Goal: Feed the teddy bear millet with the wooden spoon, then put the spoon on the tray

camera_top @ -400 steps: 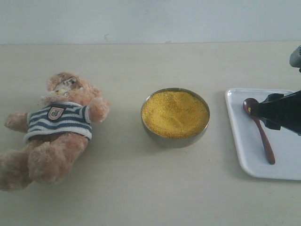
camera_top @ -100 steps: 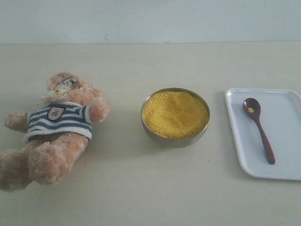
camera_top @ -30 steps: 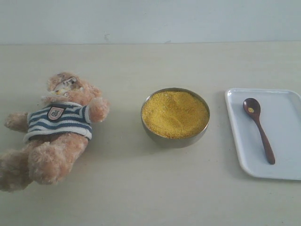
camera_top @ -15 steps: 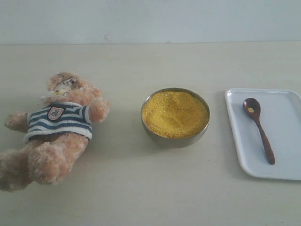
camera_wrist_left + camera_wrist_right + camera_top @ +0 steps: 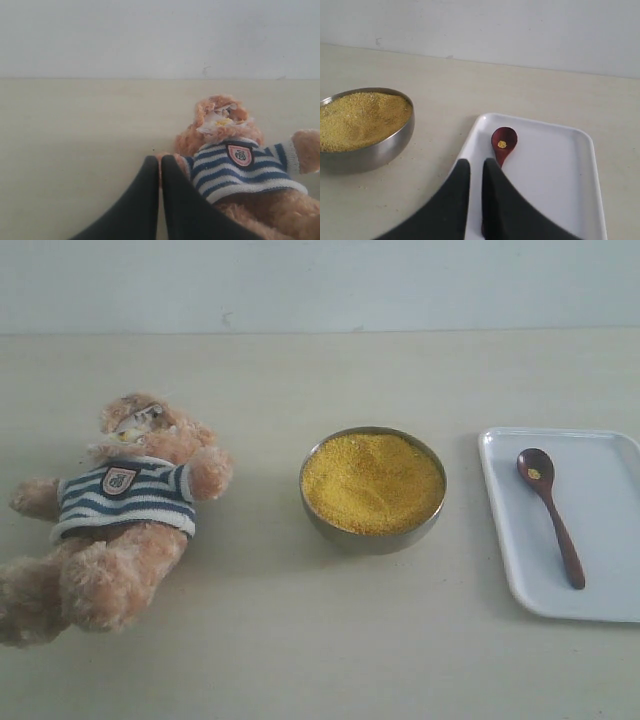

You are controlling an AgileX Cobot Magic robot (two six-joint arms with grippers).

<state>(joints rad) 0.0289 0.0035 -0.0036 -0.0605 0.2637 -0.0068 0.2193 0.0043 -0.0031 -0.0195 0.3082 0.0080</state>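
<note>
Item: wooden spoon point(image 5: 553, 523), dark reddish, round bowl, slim straight handle. It lies flat on the tray point(image 5: 610, 530), just ahead of the right gripper point(image 5: 476, 162), a few yellow grains in its bowl.
Right gripper: jaws narrow, a slim gap, holding nothing.
Left gripper point(image 5: 160, 157): jaws pressed together, empty; the teddy bear point(image 5: 120, 510) lies close ahead of its tips.
Risks, as judged: the tray is smooth with a low rim, so a low pass of the right gripper could skid the spoon off and scatter its grains. The millet point(image 5: 372, 482) fills its metal bowl point(image 5: 370, 538) to the brim, so a knock would spill it.
Textures: fluffy plush, knit stripes, fine grain, glossy white tray.
</note>
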